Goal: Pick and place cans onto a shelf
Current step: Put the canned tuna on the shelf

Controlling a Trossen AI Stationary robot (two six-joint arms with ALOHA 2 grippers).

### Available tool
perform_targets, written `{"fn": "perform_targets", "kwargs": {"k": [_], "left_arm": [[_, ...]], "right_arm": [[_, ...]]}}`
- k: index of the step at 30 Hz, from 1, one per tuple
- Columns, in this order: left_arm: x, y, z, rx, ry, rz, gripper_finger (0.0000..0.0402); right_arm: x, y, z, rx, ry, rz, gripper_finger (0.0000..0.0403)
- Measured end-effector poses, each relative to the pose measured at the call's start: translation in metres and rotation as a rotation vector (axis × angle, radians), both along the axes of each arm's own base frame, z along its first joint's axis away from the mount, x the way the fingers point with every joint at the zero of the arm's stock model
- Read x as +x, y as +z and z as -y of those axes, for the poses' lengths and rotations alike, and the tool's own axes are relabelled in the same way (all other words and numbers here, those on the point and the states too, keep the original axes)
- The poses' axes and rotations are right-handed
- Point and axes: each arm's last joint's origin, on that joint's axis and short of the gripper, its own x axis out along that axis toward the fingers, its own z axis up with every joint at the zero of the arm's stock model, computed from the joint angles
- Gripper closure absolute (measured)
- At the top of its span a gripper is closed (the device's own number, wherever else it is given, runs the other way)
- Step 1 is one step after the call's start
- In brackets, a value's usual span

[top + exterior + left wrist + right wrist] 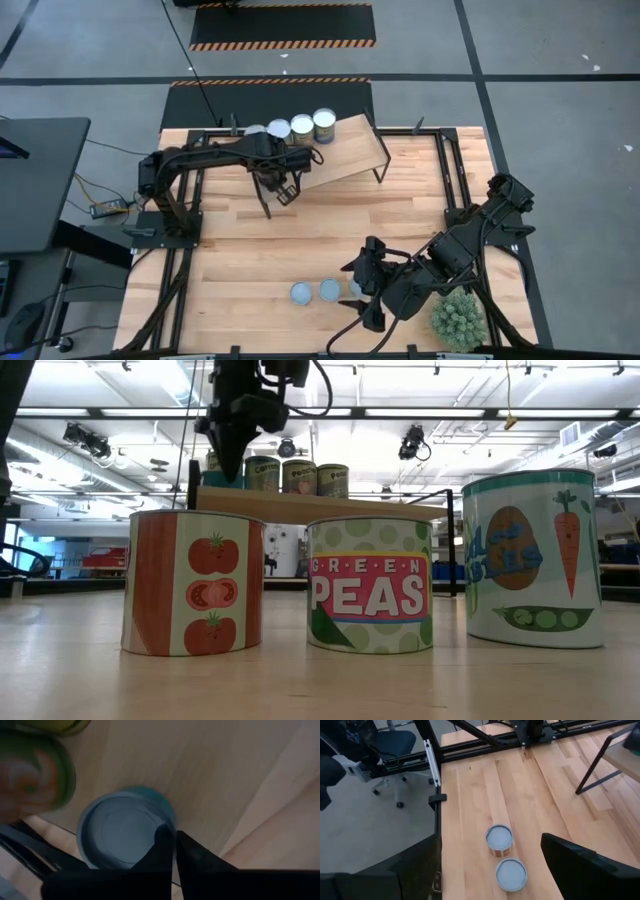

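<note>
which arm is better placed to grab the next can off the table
Right. The right gripper hangs open beside the cans near the table's front edge, while the left gripper is shut, far off over the shelf.

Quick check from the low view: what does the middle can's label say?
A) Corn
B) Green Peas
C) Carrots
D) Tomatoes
B: the middle can reads GREEN PEAS in the low view, between a tomato-pictured can and a carrot-pictured can.

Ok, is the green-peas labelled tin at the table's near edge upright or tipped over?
Upright. In the low view the green-peas tin stands on its base on the wooden tabletop, its lettering level, between two other standing tins.
</note>
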Motion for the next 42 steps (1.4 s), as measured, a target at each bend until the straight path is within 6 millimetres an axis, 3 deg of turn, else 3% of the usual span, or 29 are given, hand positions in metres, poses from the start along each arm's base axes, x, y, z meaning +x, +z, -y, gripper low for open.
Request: {"fn": "perform_targets", "kwargs": {"k": [9, 21, 32, 39, 42], "left_arm": [[0.000, 0.000, -0.010, -0.111, 0.243, 0.081, 0.0387], [0.000, -0.001, -0.019, -0.170, 0.373, 0.119, 0.0366], [0.007, 0.016, -0.021, -0.136, 0.294, 0.184, 0.0270], [0.001, 0.023, -0.019, -0.127, 0.180, 0.130, 0.0258], [0.001, 0.024, -0.017, -0.120, 0.052, 0.103, 0.0258]], "right_arm": [[0.001, 0.001, -0.002, 0.018, 0.019, 0.011, 0.0055], [0.000, 0.002, -0.003, 0.024, 0.022, 0.019, 0.0055], [0.000, 0.002, -0.004, 0.027, 0.022, 0.023, 0.0055], [0.001, 0.003, -0.004, 0.031, 0.022, 0.029, 0.0055], [0.001, 0.004, -0.004, 0.036, 0.022, 0.035, 0.0055]]}}
